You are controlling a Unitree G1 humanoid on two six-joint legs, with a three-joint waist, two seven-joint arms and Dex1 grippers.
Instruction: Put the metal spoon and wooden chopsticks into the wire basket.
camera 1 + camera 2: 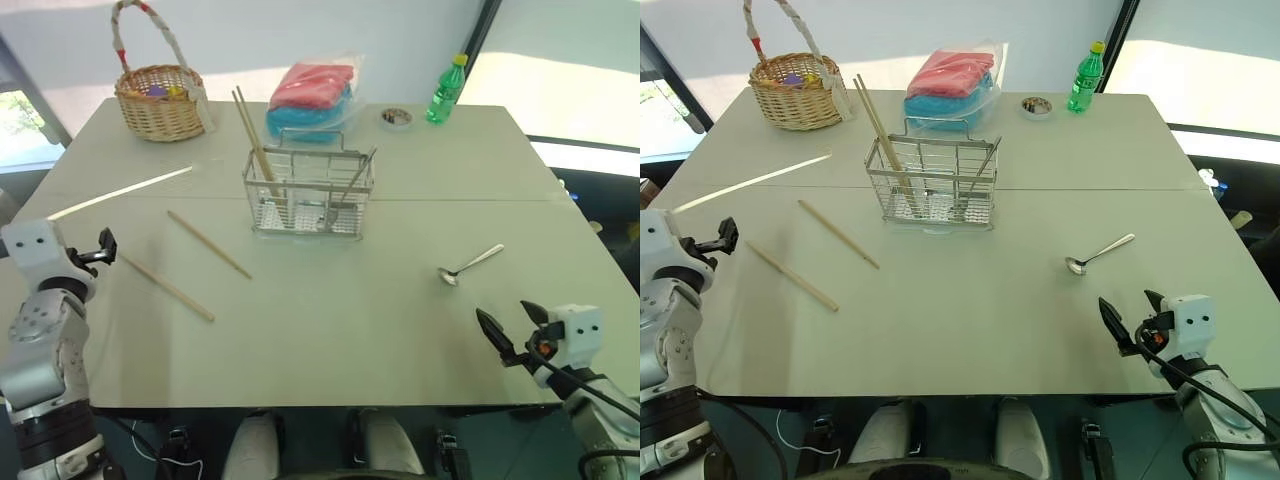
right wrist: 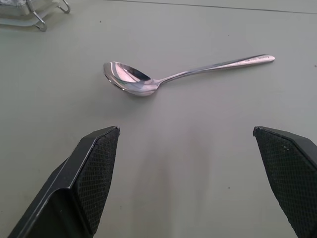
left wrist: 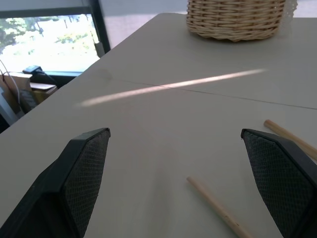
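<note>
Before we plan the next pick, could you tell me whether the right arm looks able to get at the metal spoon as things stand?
Probably yes. The metal spoon lies alone on bare table, just ahead of the open right gripper, with nothing between them. The wire basket stands well off to the side.

I'm looking at a pale table (image 1: 330, 330) that is carrying a wire basket (image 1: 310, 192) near its middle, with two loose wooden chopsticks (image 1: 208, 243) lying apart to its left and a metal spoon (image 1: 468, 265) lying off to its right. Along the far edge I'm seeing a wicker basket (image 1: 158, 100), a bagged pink and blue bundle (image 1: 312, 97), a small round tin (image 1: 396, 118) and a green bottle (image 1: 446, 91) standing upright.
</note>
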